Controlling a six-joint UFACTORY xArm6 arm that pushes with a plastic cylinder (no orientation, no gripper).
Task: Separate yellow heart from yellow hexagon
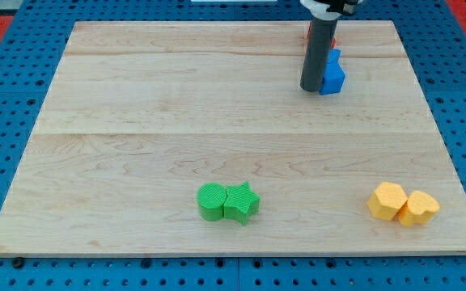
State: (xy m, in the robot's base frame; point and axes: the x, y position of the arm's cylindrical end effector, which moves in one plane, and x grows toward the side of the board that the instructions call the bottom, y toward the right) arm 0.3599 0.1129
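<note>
Your tip (311,89) sits far right on the tabletop (136,121), touching the blue block (333,75). Yellow hexagon (387,200) and yellow heart (418,208) touch, near right. No hand on this rod, so its state can't be told.

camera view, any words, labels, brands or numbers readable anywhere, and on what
None: no text shows on the wooden board, the yellow hexagon, the yellow heart, the green blocks, the blue block, the partly hidden red block, or the rod ending in my tip.

The wooden board (136,97) carries a green pair (228,202), a yellow pair (403,204), and a blue block (334,74).
</note>
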